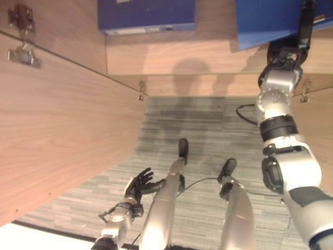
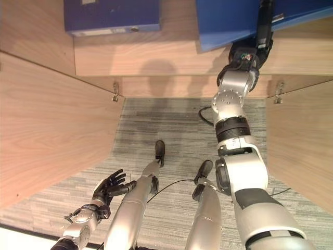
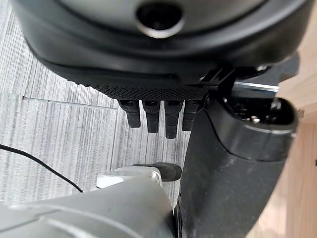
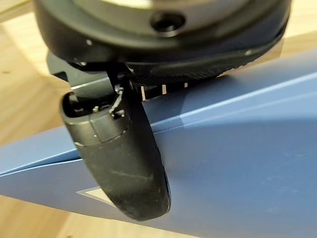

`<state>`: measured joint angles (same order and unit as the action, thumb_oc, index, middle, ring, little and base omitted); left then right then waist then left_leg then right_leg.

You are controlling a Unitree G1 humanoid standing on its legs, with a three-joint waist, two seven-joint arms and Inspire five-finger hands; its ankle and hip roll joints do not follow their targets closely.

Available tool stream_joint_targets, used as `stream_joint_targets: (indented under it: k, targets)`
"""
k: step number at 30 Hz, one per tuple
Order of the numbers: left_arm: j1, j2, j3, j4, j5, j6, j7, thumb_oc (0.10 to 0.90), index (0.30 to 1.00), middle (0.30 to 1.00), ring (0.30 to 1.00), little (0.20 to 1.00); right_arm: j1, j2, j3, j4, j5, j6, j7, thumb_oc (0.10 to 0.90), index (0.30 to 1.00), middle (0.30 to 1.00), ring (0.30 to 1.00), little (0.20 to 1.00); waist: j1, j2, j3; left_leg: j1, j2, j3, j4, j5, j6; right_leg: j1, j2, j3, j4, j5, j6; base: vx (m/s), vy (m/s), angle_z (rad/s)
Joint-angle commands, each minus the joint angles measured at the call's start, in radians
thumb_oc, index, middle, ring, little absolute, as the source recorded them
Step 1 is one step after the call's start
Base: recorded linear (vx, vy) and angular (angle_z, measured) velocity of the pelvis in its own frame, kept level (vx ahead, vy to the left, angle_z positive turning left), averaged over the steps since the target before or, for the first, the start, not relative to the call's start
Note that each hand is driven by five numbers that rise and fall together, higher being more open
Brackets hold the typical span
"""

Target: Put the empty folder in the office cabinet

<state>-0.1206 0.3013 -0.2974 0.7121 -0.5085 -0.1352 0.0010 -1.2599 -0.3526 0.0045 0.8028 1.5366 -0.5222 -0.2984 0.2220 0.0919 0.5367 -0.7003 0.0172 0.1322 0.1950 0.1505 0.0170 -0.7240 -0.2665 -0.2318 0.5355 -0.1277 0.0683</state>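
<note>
Up top, right robot hand (image 4: 124, 163) pinching blue folder (image 2: 229, 21), left robot hand (image 2: 106, 188) relaxed, labels unreadable

We are looking down at grey striped carpet (image 1: 208, 130); pale wooden cabinet doors (image 1: 57, 130) are standing open on both sides; metal hinges (image 1: 141, 91) are catching light.

You're clearly in an office here: grey striped carpet tiles (image 1: 208, 125) on the floor, a light wood-laminate cabinet (image 1: 171, 57) with its doors (image 1: 57, 130) swung open on metal hinges (image 1: 21, 52), and blue binder-type folders (image 1: 148, 15) sitting on the shelf inside it.
</note>
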Motion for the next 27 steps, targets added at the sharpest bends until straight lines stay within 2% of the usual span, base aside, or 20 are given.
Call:
stream_joint_targets:
  k: [1,5,11,12,13,14,21,23,27]
  targets:
    - [0.214,0.119,-0.086,0.230,0.064,0.126,0.074,0.800,0.900,0.900,0.900,0.900,-0.145,-0.120,0.019,-0.095,-0.027,-0.069,0.063,0.400,0.300,0.300,0.300,0.300,0.040,0.020,-0.041,-0.112,-0.033,-0.042,0.248,-0.232,0.004,-0.018,-0.014,-0.089,0.011,0.008,0.013,0.03,-0.011,0.16]
    - [0.230,0.116,-0.080,0.255,0.073,0.128,0.079,0.800,0.900,0.900,0.900,0.900,-0.149,-0.111,0.002,-0.118,-0.009,-0.107,0.066,0.400,0.300,0.300,0.300,0.300,0.070,0.037,-0.074,-0.157,-0.048,-0.049,0.320,-0.265,0.011,-0.066,-0.040,-0.090,0.111,-0.043,0.004,0.06,-0.010,0.17]
    - [0.258,0.121,-0.082,0.261,0.078,0.127,0.077,0.800,0.900,0.900,0.900,0.900,-0.142,-0.120,-0.010,-0.124,0.009,-0.121,0.076,0.400,0.300,0.300,0.300,0.300,0.095,0.053,-0.116,-0.185,-0.058,-0.059,0.365,-0.286,0.013,-0.084,-0.069,-0.100,0.168,-0.079,0.002,0.05,-0.013,0.11]
    - [0.264,0.123,-0.080,0.267,0.079,0.128,0.077,0.800,0.900,0.900,0.900,0.900,-0.144,-0.128,-0.007,-0.111,0.014,-0.116,0.076,0.422,0.333,0.333,0.333,0.333,0.099,0.054,-0.124,-0.186,-0.060,-0.061,0.365,-0.286,0.013,-0.084,-0.074,-0.104,0.172,-0.079,0.003,0.05,-0.028,0.15]
    - [0.269,0.125,-0.077,0.275,0.081,0.128,0.077,0.800,0.900,0.900,0.900,0.900,-0.148,-0.137,-0.005,-0.096,0.016,-0.112,0.074,0.579,0.568,0.568,0.568,0.568,0.104,0.054,-0.132,-0.185,-0.061,-0.064,0.359,-0.285,0.012,-0.082,-0.077,-0.107,0.171,-0.078,0.005,0.05,-0.029,0.09]
    - [0.271,0.128,-0.074,0.278,0.082,0.129,0.076,0.800,0.900,0.900,0.900,0.900,-0.153,-0.142,-0.004,-0.084,0.016,-0.107,0.072,0.800,0.900,0.900,0.900,0.900,0.108,0.055,-0.139,-0.184,-0.063,-0.067,0.351,-0.282,0.011,-0.079,-0.079,-0.111,0.167,-0.079,0.006,0.04,-0.021,0.10]
    - [0.299,0.143,-0.070,0.290,0.077,0.128,0.061,0.800,0.900,0.900,0.900,0.900,-0.189,-0.186,0.044,0.039,0.035,-0.034,0.075,0.800,0.900,0.900,0.900,0.900,0.127,0.053,-0.178,-0.160,-0.072,-0.088,0.306,-0.266,0.007,-0.060,-0.087,-0.130,0.160,-0.077,0.011,0.02,-0.012,0.09]
    - [0.301,0.145,-0.064,0.303,0.075,0.130,0.056,0.800,0.900,0.900,0.900,0.900,-0.189,-0.193,0.060,0.062,0.030,0.008,0.087,0.800,0.900,0.900,0.900,0.900,0.130,0.049,-0.187,-0.149,-0.072,-0.092,0.292,-0.261,0.004,-0.049,-0.088,-0.138,0.154,-0.077,0.013,0.00,0.000,0.00]
    - [0.309,0.145,-0.059,0.304,0.074,0.128,0.050,0.800,0.900,0.900,0.900,0.900,-0.178,-0.191,0.058,0.093,0.047,0.028,0.107,0.800,0.900,0.900,0.900,0.900,0.131,0.046,-0.196,-0.136,-0.074,-0.099,0.269,-0.252,0.001,-0.036,-0.086,-0.147,0.137,-0.070,0.017,0.00,0.001,0.04]
